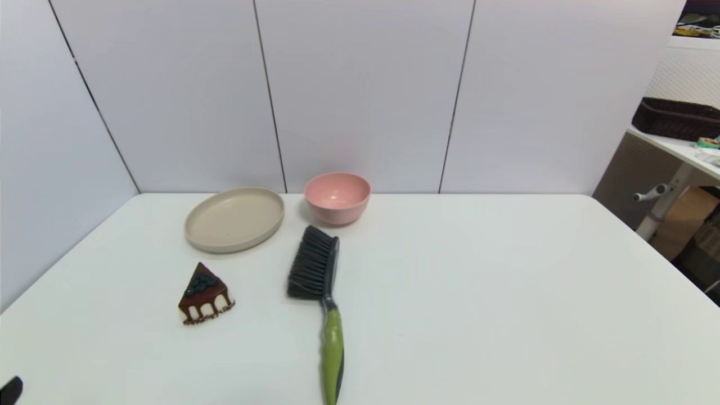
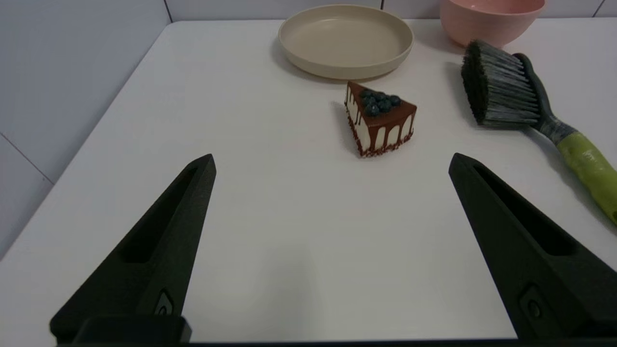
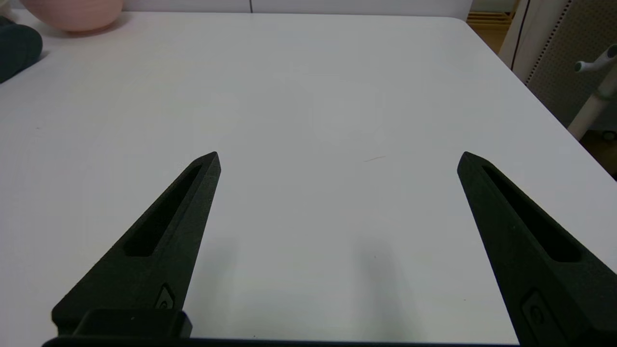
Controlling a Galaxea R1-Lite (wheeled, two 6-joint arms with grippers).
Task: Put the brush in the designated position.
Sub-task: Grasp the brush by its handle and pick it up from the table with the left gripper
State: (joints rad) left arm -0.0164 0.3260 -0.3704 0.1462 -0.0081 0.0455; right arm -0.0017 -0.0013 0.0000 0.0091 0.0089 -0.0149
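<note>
The brush (image 1: 323, 292) lies flat on the white table near the middle, its dark bristled head toward the pink bowl and its lime-green handle reaching the front edge; the left wrist view shows the brush (image 2: 525, 106) too. My left gripper (image 2: 332, 161) hovers open over the front left of the table, well short of the brush, with only a black tip of it (image 1: 11, 389) showing in the head view. My right gripper (image 3: 337, 156) hangs open above bare tabletop on the right side. The designated position carries no mark that I can see.
A beige round plate (image 1: 234, 218) and a pink bowl (image 1: 337, 197) stand at the back by the wall. A chocolate cake slice (image 1: 203, 295) sits at the front left of the brush. The table's right edge (image 3: 540, 91) borders a desk and clutter.
</note>
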